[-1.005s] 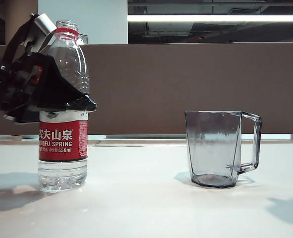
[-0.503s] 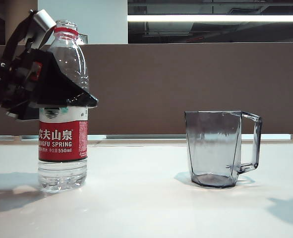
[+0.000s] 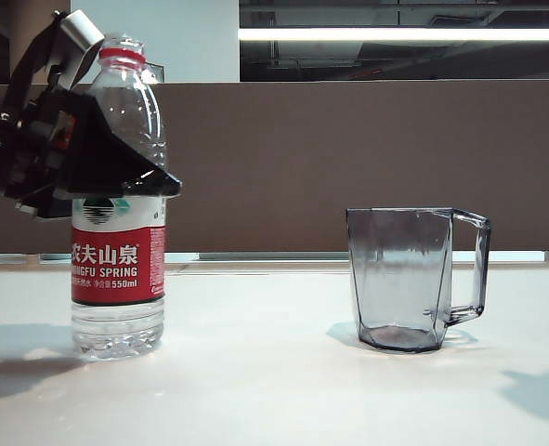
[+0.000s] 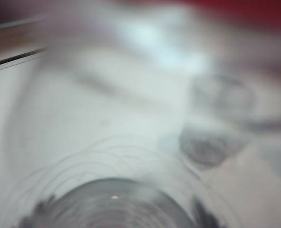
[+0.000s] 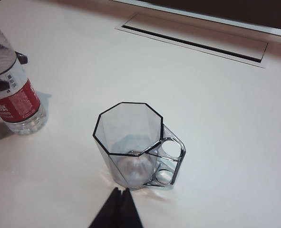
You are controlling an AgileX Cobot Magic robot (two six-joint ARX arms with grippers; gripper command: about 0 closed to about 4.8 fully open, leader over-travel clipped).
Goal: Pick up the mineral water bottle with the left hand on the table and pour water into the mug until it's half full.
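Worktop (image 3: 274, 372): glossy white, carrying two items well apart. A long recessed slot (image 5: 192, 42) runs across its far part in the right wrist view.

Left gripper (image 3: 116, 181): black housing with a silver-grey part at its upper end, at the left of the exterior view, level with the shoulder of the mineral water bottle (image 3: 118, 269), just above the label. One dark finger (image 3: 130, 167) crosses the front of the bottle, its tip at the bottle's right edge. Whether the jaws press on the plastic or stand just clear of it cannot be told. The left wrist view is blurred; the bottle's ribbed clear wall (image 4: 116, 199) shows close to the lens, with the mug (image 4: 209, 142) as a grey smear beyond.

Mineral water bottle: upright on the worktop at the left, base down, red neck ring and red-and-white label facing the exterior camera, clear liquid visible in its lower part.

Mug (image 3: 413, 279): upright, right of the bottle, handle turned away from it, empty-looking.

Right gripper (image 5: 117, 209): above and near the mug, jaws together, their dark tips meeting in a point, holding nothing.
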